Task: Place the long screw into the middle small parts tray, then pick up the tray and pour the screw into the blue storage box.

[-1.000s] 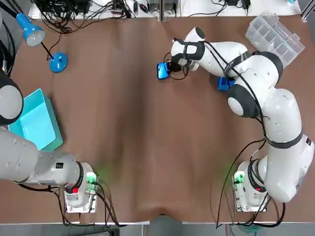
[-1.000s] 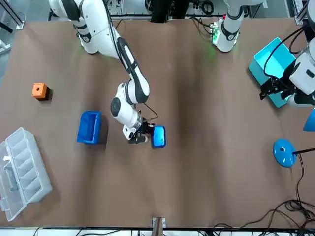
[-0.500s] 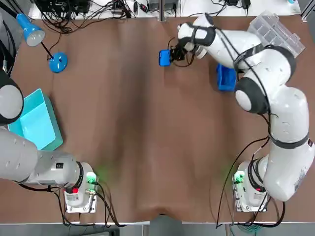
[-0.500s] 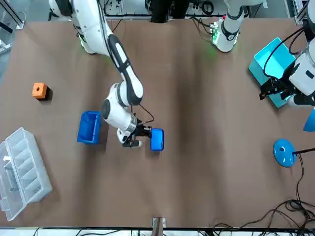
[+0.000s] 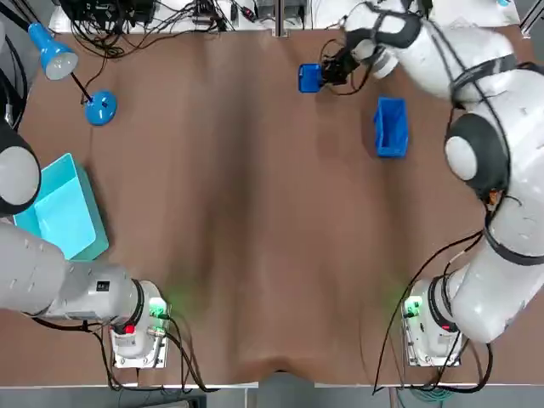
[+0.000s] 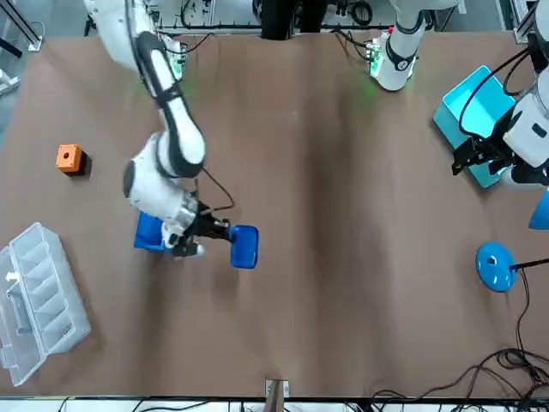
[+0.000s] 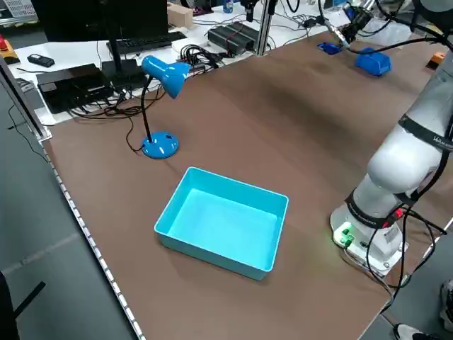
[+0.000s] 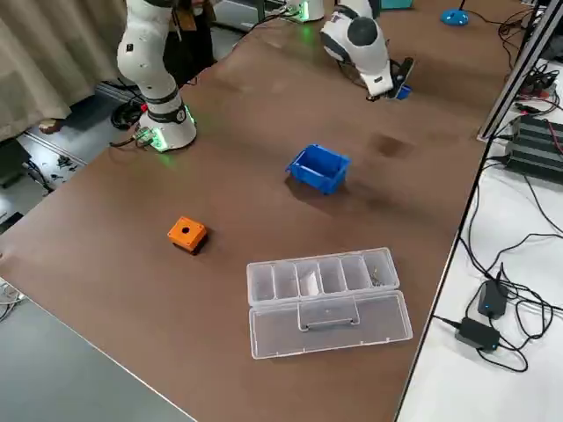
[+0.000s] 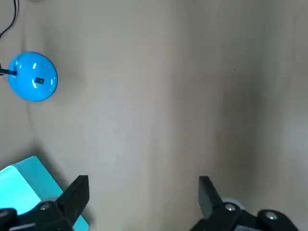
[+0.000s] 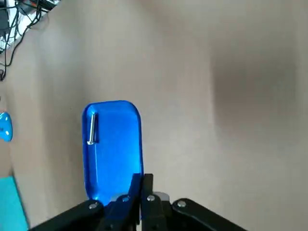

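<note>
Right tool (image 10: 142, 182) tight — left tool (image 9: 143, 183) wide

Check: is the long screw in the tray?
In: the screw lies inside the tray, at the end away from the right gripper clamping it. Left gripper idles by the teal bin.

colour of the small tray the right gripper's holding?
Blue. The tray shows best in the right wrist view, clamped by the right gripper.

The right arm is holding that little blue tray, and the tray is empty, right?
Not quite. The right gripper does hold the little blue tray, but it is not empty: a long screw lies in it, as the right wrist view shows.
</note>
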Available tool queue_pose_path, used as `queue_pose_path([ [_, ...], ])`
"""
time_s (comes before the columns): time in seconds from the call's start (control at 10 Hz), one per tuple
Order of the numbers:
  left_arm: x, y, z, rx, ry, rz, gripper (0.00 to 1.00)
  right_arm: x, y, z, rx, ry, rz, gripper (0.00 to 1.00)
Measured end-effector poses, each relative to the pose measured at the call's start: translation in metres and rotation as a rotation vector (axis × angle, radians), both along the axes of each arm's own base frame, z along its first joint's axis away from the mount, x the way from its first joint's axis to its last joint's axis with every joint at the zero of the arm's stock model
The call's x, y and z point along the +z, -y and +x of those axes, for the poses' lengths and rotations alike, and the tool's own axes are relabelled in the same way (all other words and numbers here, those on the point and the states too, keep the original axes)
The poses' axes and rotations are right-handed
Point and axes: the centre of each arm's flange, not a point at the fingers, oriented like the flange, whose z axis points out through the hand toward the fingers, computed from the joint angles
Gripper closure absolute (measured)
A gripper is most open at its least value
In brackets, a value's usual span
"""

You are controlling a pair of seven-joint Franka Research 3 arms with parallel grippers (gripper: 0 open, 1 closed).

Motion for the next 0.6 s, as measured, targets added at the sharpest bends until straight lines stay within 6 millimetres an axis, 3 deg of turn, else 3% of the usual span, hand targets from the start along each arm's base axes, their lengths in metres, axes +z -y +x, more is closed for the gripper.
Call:
queue_pose_path([
  [0.2,0.000,0.000,0.000,0.000,0.000,0.000,0.00,0.007,0.094,0.008,0.066,0.013,0.039,0.97],
  [0.3,0.000,0.000,0.000,0.000,0.000,0.000,0.00,0.007,0.129,0.007,0.105,0.018,0.021,0.97],
  [0.6,0.000,0.000,0.000,0.001,0.000,0.000,0.00,0.012,0.192,-0.002,0.232,-0.016,-0.095,0.97],
])
